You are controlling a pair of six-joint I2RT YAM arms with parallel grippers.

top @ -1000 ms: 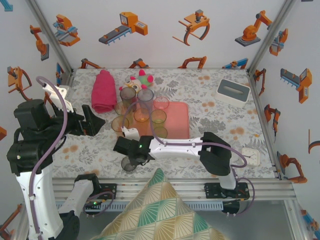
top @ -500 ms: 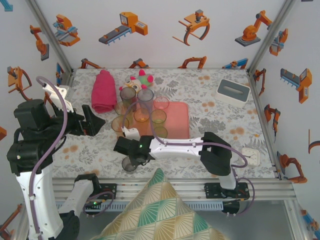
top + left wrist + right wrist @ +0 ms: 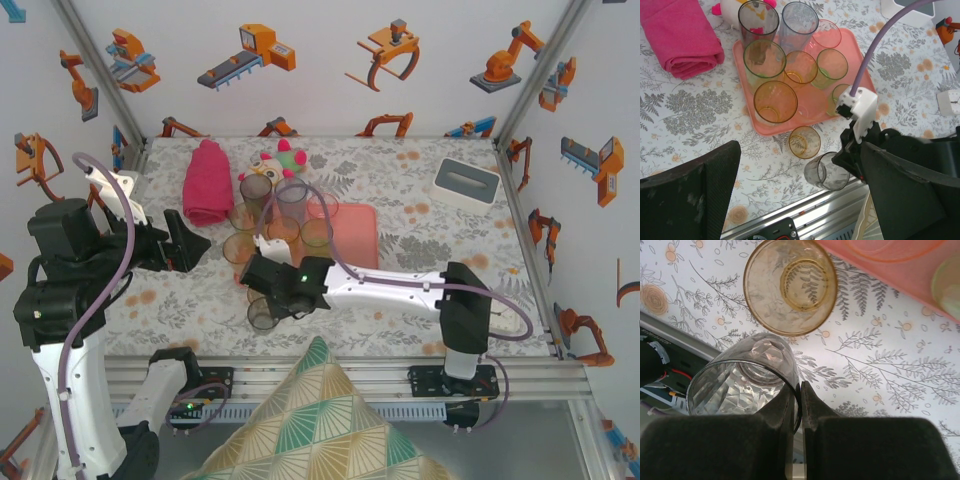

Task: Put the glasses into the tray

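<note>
Our right hand (image 3: 797,390) pinches the rim of the mouth-up grey tumbler (image 3: 745,380) just off the near edge of the salmon tray (image 3: 812,107), beside a short amber glass (image 3: 790,285); our wide-open left hand (image 3: 185,245) hangs farther off.

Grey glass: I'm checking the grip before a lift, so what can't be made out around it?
Right wrist view: the right pincer hides the near wall of the grey glass.
Top view: the right arm covers the near edge of the tray.
Left wrist view: the arm's white connector hides part of a short green glass.
All views: whether the grey glass's base touches the table.
</note>
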